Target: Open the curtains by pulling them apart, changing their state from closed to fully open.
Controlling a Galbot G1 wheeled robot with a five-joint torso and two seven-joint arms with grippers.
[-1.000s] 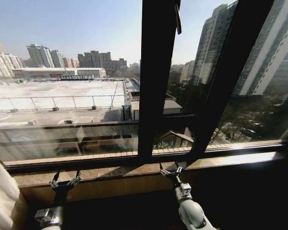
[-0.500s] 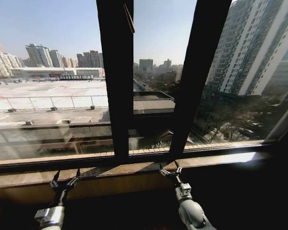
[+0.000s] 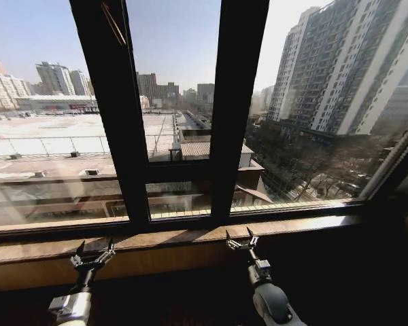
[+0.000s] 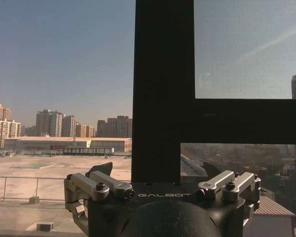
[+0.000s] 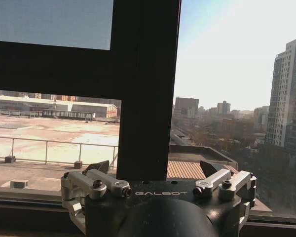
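Only a dim strip of curtain is in view, at the right edge of the head view. Both arms are held low in front of a big window. In the head view my left gripper (image 3: 94, 251) is open at the wooden sill (image 3: 190, 238), with nothing between its fingers. My right gripper (image 3: 239, 238) is also open and empty, its tips level with the sill's front edge. The left wrist view has the left gripper (image 4: 158, 170) spread before a dark window post (image 4: 163, 89). In the right wrist view the right gripper (image 5: 155, 168) is spread before another dark post (image 5: 145, 89).
Two dark upright window posts (image 3: 115, 136) (image 3: 238, 102) split the glass, with rooftops and tower blocks outside. The wall below the sill and the corner at the right (image 3: 394, 272) lie in deep shadow.
The whole head picture has shifted: the window posts slid to the left, so the camera turned or moved right. The white fabric at the lower left a second ago has left the picture. The grippers keep their pose.
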